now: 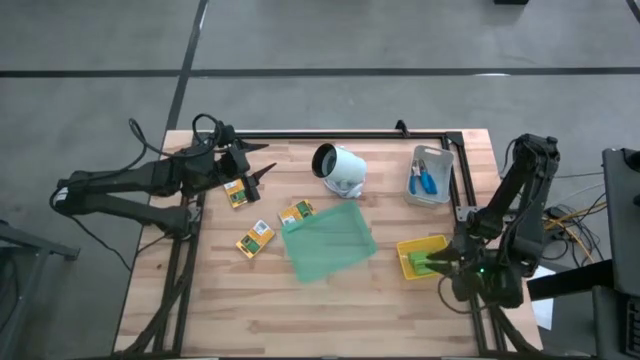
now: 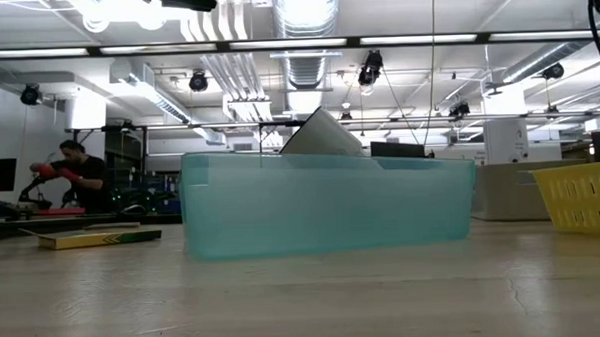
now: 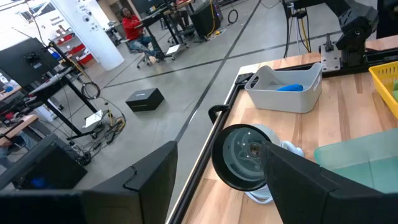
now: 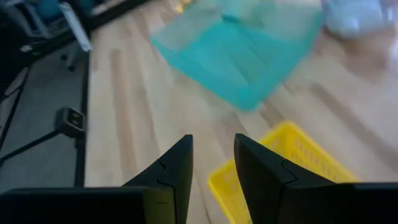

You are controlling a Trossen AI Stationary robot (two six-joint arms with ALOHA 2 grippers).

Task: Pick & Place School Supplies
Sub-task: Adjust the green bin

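Three yellow-and-green packets (image 1: 236,192) (image 1: 255,240) (image 1: 296,213) lie flat on the wooden table, left of a translucent green tray (image 1: 330,240). Two blue-handled scissor-like tools (image 1: 427,180) lie in a pale bin (image 1: 432,160) at the far right. Light-green blocks (image 1: 415,263) lie in the yellow tray (image 1: 437,243). My left gripper (image 1: 262,172) is open and empty just beyond the far-left packet, and its wrist view (image 3: 219,149) looks toward the bin. My right gripper (image 1: 434,262) is over the yellow tray; its fingers (image 4: 213,146) stand a little apart with nothing between them.
A white round camera-like object (image 1: 340,168) lies on the table between the packets and the bin. A black frame rail (image 1: 340,135) runs along the far and side edges. A person (image 2: 80,171) sits far behind the table. Bare wood lies along the near edge.
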